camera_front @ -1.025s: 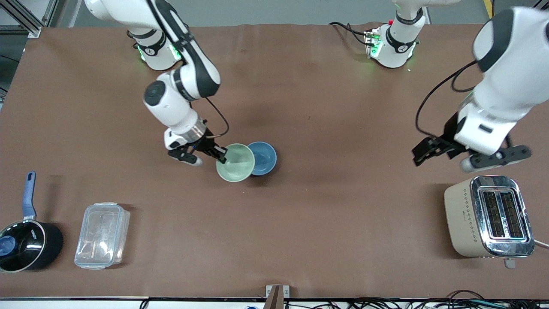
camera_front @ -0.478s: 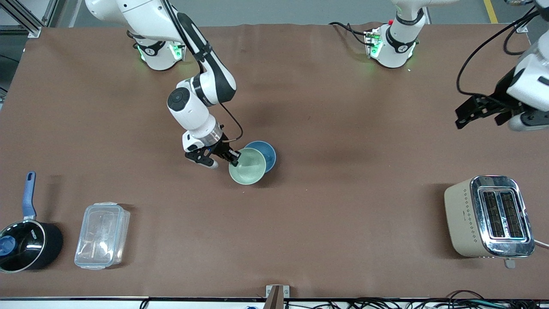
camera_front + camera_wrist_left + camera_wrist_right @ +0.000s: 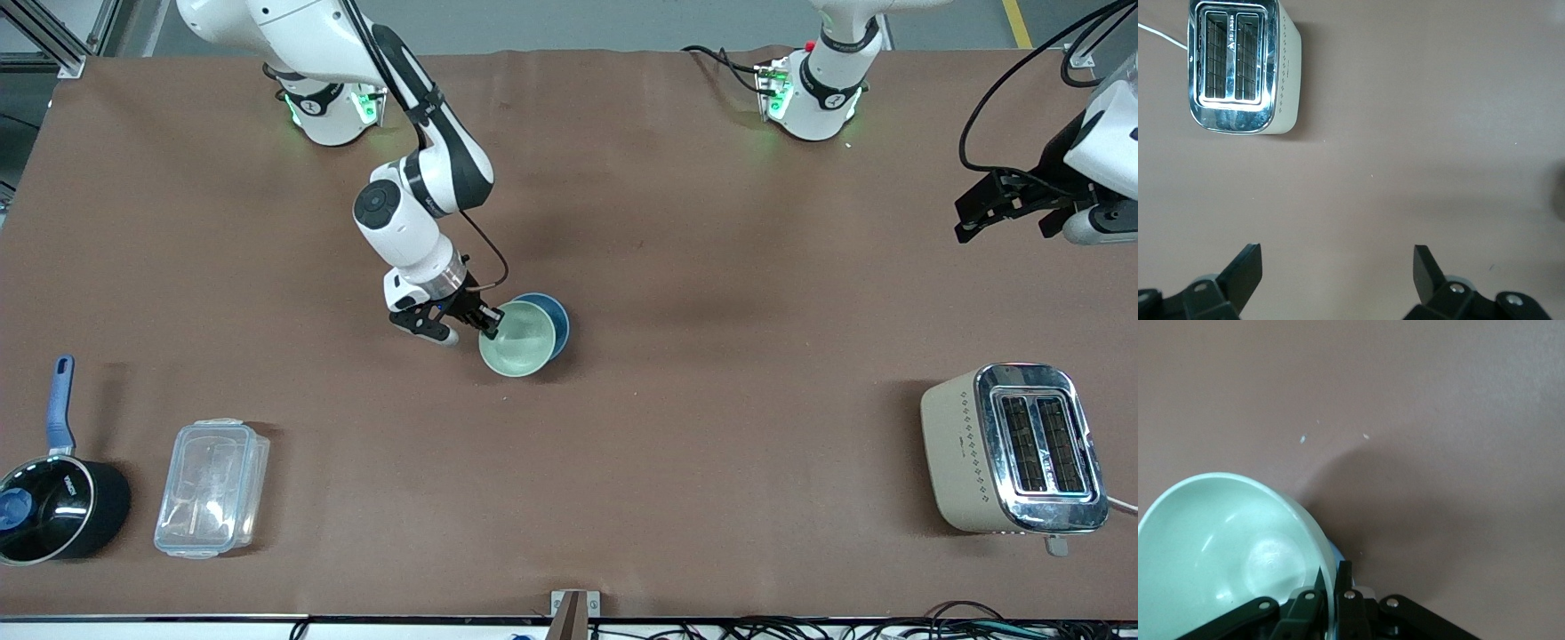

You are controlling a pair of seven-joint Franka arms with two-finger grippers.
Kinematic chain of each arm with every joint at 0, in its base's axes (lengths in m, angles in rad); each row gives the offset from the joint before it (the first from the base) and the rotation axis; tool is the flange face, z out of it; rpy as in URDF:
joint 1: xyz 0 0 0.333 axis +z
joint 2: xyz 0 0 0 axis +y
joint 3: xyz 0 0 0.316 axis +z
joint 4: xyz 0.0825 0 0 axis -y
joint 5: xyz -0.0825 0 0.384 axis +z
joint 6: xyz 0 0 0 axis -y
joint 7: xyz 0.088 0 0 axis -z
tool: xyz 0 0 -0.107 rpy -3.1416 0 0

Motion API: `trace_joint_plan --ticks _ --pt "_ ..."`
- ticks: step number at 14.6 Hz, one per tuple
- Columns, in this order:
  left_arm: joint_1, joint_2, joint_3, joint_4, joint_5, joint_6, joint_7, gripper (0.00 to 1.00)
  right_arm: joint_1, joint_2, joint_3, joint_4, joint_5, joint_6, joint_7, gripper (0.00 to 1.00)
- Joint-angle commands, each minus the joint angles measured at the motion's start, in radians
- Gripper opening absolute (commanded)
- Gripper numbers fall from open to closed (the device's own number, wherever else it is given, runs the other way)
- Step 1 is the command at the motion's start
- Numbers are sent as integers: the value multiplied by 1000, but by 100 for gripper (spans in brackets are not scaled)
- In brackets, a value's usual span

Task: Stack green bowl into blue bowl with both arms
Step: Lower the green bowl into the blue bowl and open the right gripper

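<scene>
At the right arm's end of the brown bench, close to the front camera, stands a black pot with a blue handle, and just beside it lies a clear plastic container with its lid on. Further along, near the middle of the bench, the right arm reaches down from its base, and the right tool is pinched narrow on the rim of the green bowl, one finger inside the rim and one outside, as the right wrist view shows. The green bowl sits tilted over the blue bowl, covering most of it, so only a crescent of dark blue shows at the side toward the left arm's end; I cannot tell whether the two bowls touch. The blue bowl rests on the bench. Toward the left arm's end, the left tool hangs high over bare bench, its fingers spread wide and holding nothing; that arm waits. Nearer to the front camera than the ground under that tool sits a beige toaster with a chrome top, seen from the left wrist as well
</scene>
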Motion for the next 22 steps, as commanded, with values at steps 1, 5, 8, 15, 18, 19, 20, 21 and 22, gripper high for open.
trace_joint_plan --ticks 1,5,8,15,18,19,20,21,22 --pt "1 -18 -4 -18 0 -9 15 100 16 -46 -13 -33 -14 -52 27 3" --pt "1 -15 -4 -15 -1 -6 12 100 40 -46 -11 -52 -14 -54 30 6" --pt "3 -13 -3 -16 -12 -4 9 100 57 -45 -10 -50 -14 -54 50 8" --pt "1 -4 -3 -15 -10 28 -6 100 74 -83 -11 -49 -14 -92 61 15" --pt "1 2 -4 -13 -10 39 -5 100 51 -179 -29 -41 -14 -184 59 24" --pt "1 2 -4 -13 -10 46 -5 100 45 -214 -51 -39 -14 -205 59 30" --pt "0 4 -4 -15 -10 49 -6 100 40 -250 -68 -39 -16 -228 58 37" --pt "-2 7 -3 -15 -10 51 -5 100 31 -282 -85 -36 -19 -262 53 40" --pt "-2 10 -4 -15 -9 51 -5 100 30 -293 -91 -35 -19 -287 53 38"
